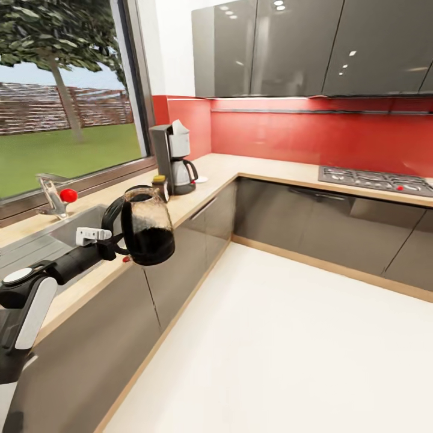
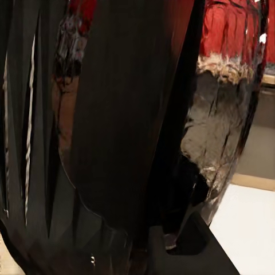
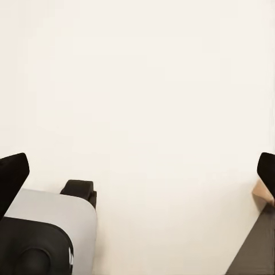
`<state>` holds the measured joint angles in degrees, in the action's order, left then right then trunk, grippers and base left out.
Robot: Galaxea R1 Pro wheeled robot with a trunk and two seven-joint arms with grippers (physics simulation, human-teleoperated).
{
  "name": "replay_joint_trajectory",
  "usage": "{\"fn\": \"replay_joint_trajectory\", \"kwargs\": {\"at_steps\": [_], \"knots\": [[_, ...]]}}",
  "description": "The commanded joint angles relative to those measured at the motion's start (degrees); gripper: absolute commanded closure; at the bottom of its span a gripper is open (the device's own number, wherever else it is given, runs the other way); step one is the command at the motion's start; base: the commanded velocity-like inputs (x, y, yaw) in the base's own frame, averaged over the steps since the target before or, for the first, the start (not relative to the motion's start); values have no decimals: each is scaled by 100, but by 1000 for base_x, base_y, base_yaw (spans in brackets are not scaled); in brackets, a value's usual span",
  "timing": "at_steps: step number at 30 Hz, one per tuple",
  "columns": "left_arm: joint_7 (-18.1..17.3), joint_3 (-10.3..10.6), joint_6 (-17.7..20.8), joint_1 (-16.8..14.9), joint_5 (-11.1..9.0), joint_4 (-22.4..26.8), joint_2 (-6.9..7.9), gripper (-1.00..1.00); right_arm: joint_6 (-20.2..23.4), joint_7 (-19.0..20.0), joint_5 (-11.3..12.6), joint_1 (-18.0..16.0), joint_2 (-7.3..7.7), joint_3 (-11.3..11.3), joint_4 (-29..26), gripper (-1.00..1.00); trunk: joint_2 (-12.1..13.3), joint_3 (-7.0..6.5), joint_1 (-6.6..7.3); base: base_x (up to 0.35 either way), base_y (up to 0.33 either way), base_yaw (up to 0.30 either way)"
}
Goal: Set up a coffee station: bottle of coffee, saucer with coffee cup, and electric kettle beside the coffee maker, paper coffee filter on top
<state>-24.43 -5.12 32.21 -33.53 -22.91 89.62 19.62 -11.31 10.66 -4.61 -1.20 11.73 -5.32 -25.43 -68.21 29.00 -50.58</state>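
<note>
My left gripper [image 1: 114,239] is shut on the black loop handle of the electric kettle [image 1: 148,227], holding it upright in the air above the front edge of the kitchen countertop [image 1: 198,198]. Up close, the kettle's glossy dark body [image 2: 126,114] reflects the red wall. Farther along the counter stands the coffee maker [image 1: 173,157] with the white paper coffee filter [image 1: 179,127] on top. The bottle of coffee [image 1: 160,183] with its yellow top sits just in front of it. A white saucer [image 1: 201,179] lies beside the carafe; the coffee cup is hidden. My right gripper [image 3: 139,172] is open over the pale floor.
A steel sink [image 1: 36,243] and a faucet [image 1: 54,195] with a red knob lie on the counter behind my left arm. A gas hob [image 1: 376,179] sits on the far run of the L-shaped counter. Dark wall cabinets [image 1: 288,48] hang above. The white floor [image 1: 282,349] is open to the right.
</note>
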Motion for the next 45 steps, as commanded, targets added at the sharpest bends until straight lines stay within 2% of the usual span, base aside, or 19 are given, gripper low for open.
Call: {"fn": "replay_joint_trajectory", "kwargs": {"at_steps": [1,45], "knots": [[-10,-7,49,-8,-64,4,-2,100,-20,43,-48,-3,-4,-48,3,-100,-3,5,-3,247,-196,207],[-9,-15,44,-7,-64,-6,-2,100,-20,50,-48,-3,-4,-48,3,-100,-3,5,-3,262,-179,16]]}}
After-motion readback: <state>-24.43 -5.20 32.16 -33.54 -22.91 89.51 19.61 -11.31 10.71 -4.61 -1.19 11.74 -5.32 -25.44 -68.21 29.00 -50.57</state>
